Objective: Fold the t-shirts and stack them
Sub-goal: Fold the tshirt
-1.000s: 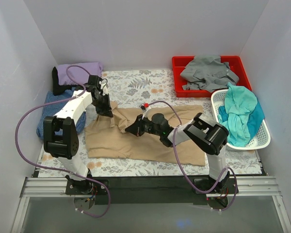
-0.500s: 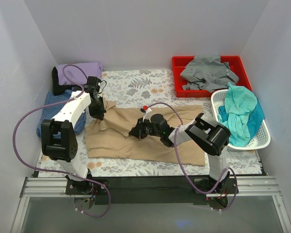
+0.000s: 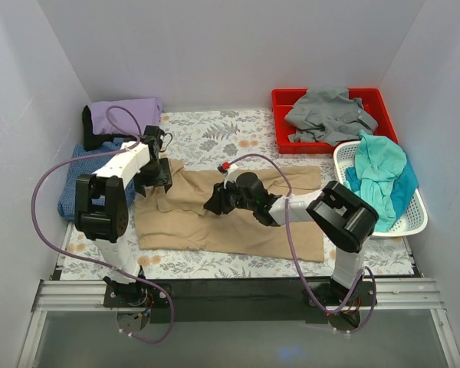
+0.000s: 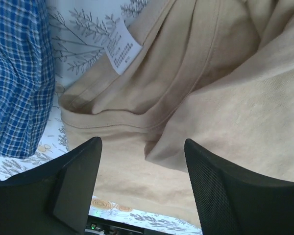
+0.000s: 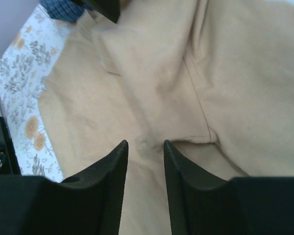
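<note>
Top external view: at the left edge the lavender shirt [image 3: 130, 113] lies at the far corner and the blue checked shirt [image 3: 80, 172] just in front of it, both where they were a second ago. Next to them, the left gripper [image 3: 159, 172] has let go of the tan shirt [image 3: 238, 222]. A second ago it pinched the shirt's upper left part and held it raised; now its jaws stand wide, with nothing between them, over the cloth near the blue shirt. The left wrist view shows that corner lying slack in folds, a white label [image 4: 121, 47] at its hem. The tan shirt spreads across the middle of the floral table [image 3: 215, 130], its left part flatter than before. Toward the centre, the right gripper [image 3: 215, 203], shut on a fold a second ago, now has its jaws a narrow gap apart, low over the cloth and pinching nothing in its wrist view. To the right, the red tray [image 3: 277, 123] at the far side holds the crumpled grey shirt [image 3: 330, 113]. Beside it, the white basket [image 3: 414, 224] holds the teal shirt [image 3: 379, 180], bunched and rising over the rim. Both are unchanged.
</note>
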